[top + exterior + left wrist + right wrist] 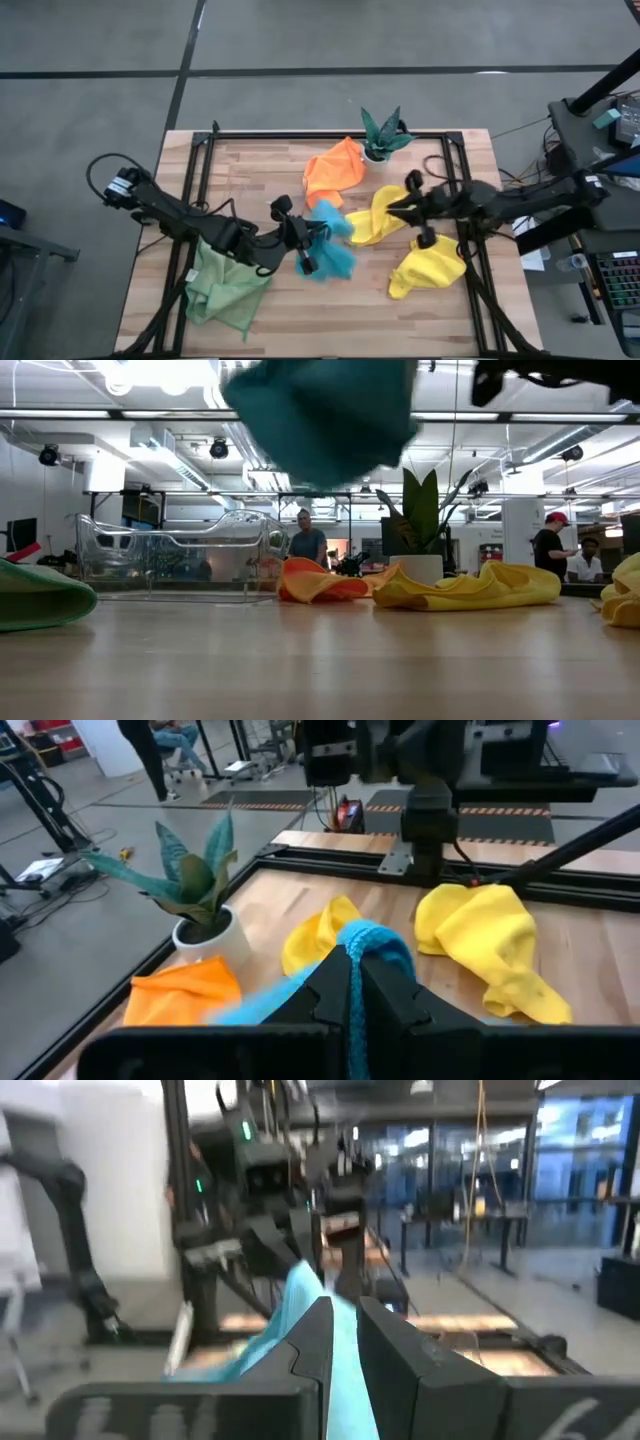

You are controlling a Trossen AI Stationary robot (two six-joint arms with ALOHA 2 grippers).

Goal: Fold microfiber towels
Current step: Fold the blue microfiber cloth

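Lighting: even, bright, supplied by ceiling strips, blown out to glare in the low view. Shadows: soft, faint on the table. Blur: right wrist view smeared throughout; the near blue towel rendered out of focus.

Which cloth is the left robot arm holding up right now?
Look at the wooden table, just in front of the potted plant. The blue towel hangs there, pinched in the left gripper. It is the only blue cloth, and the only one lifted.
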